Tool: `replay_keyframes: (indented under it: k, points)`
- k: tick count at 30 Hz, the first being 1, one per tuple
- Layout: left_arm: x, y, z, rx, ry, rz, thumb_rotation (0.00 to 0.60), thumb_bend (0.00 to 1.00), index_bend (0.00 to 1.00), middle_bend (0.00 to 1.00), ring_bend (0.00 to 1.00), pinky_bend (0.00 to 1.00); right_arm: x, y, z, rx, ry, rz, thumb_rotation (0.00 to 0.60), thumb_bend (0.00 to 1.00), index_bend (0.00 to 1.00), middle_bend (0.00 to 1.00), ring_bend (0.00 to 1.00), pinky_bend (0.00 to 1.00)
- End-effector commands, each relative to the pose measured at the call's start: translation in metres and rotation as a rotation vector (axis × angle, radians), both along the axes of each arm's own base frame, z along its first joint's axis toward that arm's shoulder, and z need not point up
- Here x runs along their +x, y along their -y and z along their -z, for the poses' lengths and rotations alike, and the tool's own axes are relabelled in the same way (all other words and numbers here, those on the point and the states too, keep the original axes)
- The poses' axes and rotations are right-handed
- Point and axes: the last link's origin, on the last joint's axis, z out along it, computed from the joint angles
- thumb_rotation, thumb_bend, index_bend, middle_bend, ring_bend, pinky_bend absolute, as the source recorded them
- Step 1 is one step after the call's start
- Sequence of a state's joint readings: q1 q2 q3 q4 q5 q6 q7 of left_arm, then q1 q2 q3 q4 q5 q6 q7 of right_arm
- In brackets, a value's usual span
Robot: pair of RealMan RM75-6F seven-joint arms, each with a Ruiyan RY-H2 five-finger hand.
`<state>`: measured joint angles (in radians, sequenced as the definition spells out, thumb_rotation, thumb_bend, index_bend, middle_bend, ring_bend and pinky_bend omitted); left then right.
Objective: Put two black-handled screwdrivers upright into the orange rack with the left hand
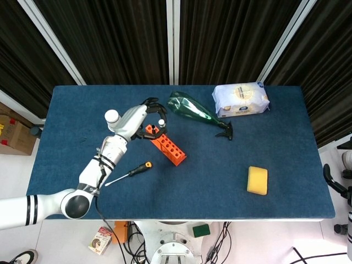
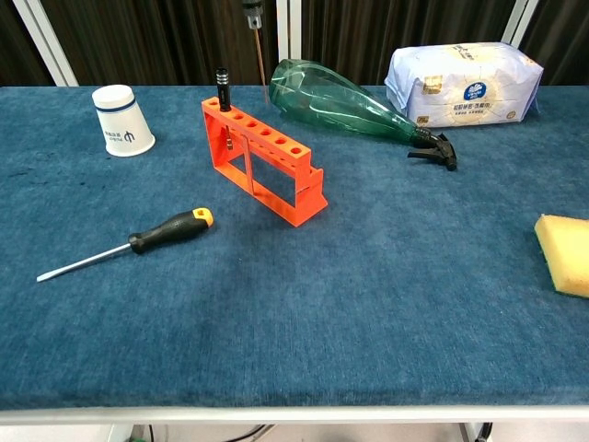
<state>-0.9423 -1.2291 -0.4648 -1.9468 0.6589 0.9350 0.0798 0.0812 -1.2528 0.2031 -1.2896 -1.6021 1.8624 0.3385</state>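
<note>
The orange rack [image 1: 165, 144] [image 2: 262, 162] lies diagonally on the blue table, and one black-handled screwdriver [image 2: 222, 89] stands upright in its far end hole. My left hand [image 1: 144, 119] hovers over that far end and holds a second screwdriver [image 2: 259, 53] roughly upright. In the chest view only its handle end and thin shaft show, hanging behind the rack in front of the green bottle [image 2: 336, 99]. A black-and-orange-handled screwdriver [image 1: 130, 173] [image 2: 158, 233] lies flat on the table near the rack. At the right frame edge, off the table, only a sliver of my right hand [image 1: 329, 180] shows.
A white paper cup [image 1: 111, 116] [image 2: 121, 120] stands left of the rack. The green spray bottle [image 1: 193, 110] lies behind it, with a wipes pack [image 1: 241, 99] [image 2: 465, 83] further right. A yellow sponge [image 1: 257, 180] [image 2: 564, 254] sits at the front right.
</note>
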Motion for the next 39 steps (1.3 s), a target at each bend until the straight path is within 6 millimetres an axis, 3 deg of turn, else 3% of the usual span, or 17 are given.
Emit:
replay_keyframes:
  k: [1,27,39]
  points:
    - [-0.001,-0.003,0.005,-0.002,-0.014,-0.011,0.6,0.35,0.65,0.32,0.09,0.2,-0.001,0.0,-0.001,-0.001,0.002,0.0,0.6,0.39,0.0,0.0,0.0,0.0]
    - [-0.026,-0.01,0.012,-0.021,-0.038,-0.061,0.6,0.35,0.65,0.31,0.09,0.19,-0.004,0.001,0.0,0.002,-0.009,0.01,0.6,0.38,0.0,0.0,0.0,0.0]
    - [-0.036,-0.011,0.032,-0.03,-0.074,-0.059,0.6,0.35,0.64,0.24,0.09,0.19,-0.005,0.0,0.001,0.005,-0.011,0.017,0.6,0.38,0.0,0.0,0.0,0.0]
